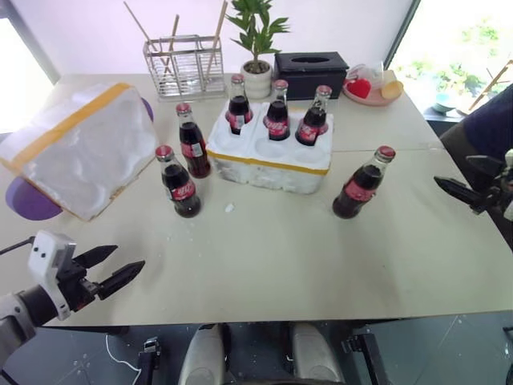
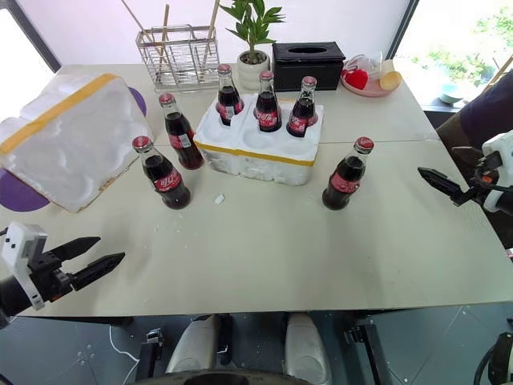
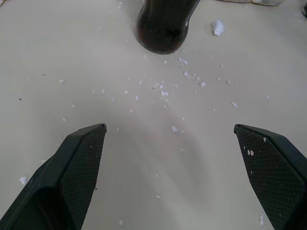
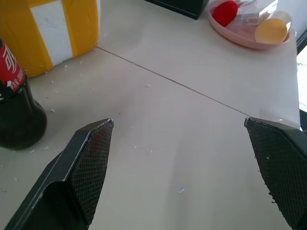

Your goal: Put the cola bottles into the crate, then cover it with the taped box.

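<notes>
The low white crate [image 1: 272,164] with a yellow band stands mid-table, and three cola bottles [image 1: 277,112] stand upright in its back row of holes. Two more bottles [image 1: 180,183] stand on the table left of it, and one bottle [image 1: 361,186] stands to its right. The taped box [image 1: 80,148] lies tilted at the far left. My left gripper [image 1: 130,257] is open near the front left edge, its wrist view showing a bottle base [image 3: 165,24] ahead. My right gripper [image 1: 453,170] is open at the right edge, level with the right-hand bottle [image 4: 14,105].
Along the back edge stand a wire rack [image 1: 184,64] with sticks, a potted plant [image 1: 256,48], a black tissue box [image 1: 311,72] and a pink plate [image 1: 373,90] with small items. A purple disc [image 1: 32,200] lies under the taped box. White crumbs [image 3: 184,74] dot the table.
</notes>
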### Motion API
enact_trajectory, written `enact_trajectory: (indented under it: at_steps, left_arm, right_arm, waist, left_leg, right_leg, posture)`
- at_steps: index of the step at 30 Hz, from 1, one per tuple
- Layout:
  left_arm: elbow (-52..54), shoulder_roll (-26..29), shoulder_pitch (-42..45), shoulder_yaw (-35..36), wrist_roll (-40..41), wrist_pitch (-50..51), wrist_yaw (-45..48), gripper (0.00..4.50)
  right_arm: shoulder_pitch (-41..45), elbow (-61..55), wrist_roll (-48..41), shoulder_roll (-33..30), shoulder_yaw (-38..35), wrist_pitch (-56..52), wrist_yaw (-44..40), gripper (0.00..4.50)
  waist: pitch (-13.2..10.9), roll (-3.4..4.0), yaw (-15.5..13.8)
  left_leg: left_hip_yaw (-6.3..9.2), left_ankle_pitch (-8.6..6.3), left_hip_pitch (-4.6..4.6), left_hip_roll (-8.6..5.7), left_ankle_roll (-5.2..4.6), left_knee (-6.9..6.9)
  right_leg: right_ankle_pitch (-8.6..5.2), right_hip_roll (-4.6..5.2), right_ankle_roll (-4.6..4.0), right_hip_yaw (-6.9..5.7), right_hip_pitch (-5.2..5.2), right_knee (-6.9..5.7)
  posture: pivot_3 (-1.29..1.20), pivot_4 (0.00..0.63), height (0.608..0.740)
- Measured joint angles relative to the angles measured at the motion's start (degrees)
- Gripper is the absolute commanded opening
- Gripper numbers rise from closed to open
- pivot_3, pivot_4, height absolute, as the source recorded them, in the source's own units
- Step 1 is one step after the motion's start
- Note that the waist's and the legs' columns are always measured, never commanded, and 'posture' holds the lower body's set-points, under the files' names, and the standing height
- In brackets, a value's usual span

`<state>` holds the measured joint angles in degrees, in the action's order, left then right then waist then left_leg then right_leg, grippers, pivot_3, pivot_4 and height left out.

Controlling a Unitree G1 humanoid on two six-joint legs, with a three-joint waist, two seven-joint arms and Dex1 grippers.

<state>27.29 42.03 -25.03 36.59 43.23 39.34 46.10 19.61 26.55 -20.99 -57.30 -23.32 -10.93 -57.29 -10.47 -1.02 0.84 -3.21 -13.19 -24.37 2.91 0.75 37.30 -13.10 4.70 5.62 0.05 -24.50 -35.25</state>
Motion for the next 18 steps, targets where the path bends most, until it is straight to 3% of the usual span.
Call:
enact_trajectory:
  at_steps: [18]
  left_arm:
    - [-0.12,-0.75,3.07,-0.40,0.01,-0.24,-0.84,4.44]
  right_arm:
    - [-0.06,0.85,-0.77,0.09,-0.02,-1.42,-0.49,4.50]
  waist:
    - [0.00,0.00,0.03]
  left_leg:
    - [0.00,0.00,0.00,0.00,0.00,0.00]
  right_leg:
    - [0.00,-0.02,0.00,0.00,0.01,-0.01]
  posture:
    - [0.00,0.150,0.740]
